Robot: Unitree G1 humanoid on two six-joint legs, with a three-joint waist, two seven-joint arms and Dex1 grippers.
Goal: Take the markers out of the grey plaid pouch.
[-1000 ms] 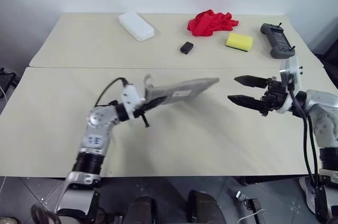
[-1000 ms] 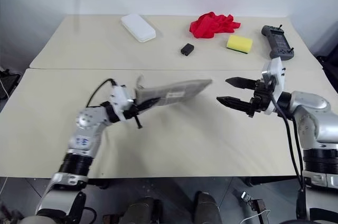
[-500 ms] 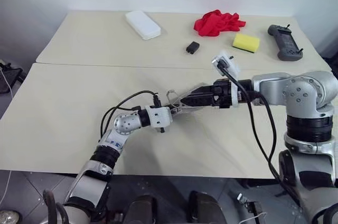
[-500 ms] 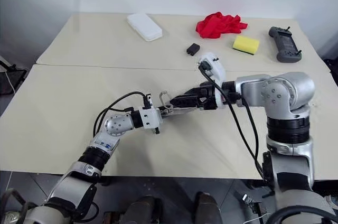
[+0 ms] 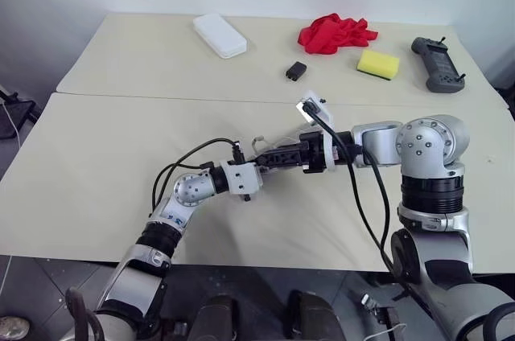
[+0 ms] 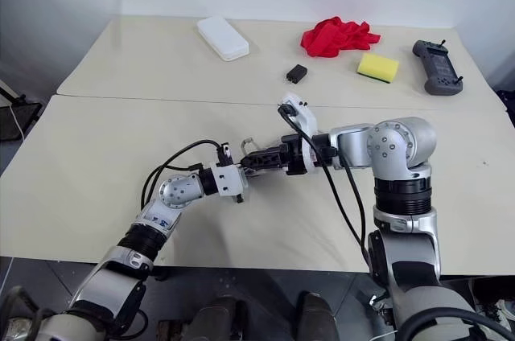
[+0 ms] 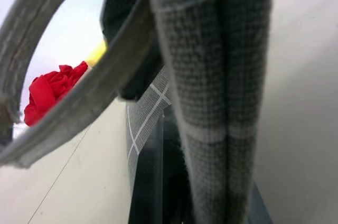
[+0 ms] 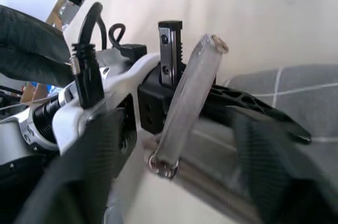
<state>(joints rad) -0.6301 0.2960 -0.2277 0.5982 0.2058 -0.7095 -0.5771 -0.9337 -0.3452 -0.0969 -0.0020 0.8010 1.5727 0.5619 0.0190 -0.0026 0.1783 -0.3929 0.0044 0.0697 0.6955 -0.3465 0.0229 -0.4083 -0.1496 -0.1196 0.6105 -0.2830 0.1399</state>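
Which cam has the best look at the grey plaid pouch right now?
Left wrist view: the grey plaid pouch shows its weave and white grid lines up close. Right wrist view gives one plaid corner; in the eye views both grippers largely hide it.

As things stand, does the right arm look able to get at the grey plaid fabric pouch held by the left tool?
Probably yes: the right tool is already at the grey plaid fabric pouch, which the left tool holds clear of the table with nothing between them.

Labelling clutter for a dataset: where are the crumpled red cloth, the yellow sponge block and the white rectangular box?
crumpled red cloth (image 5: 335,34), left eye view, middle folds.
yellow sponge block (image 5: 377,63), left eye view, top face.
white rectangular box (image 5: 220,35), left eye view, lid centre.
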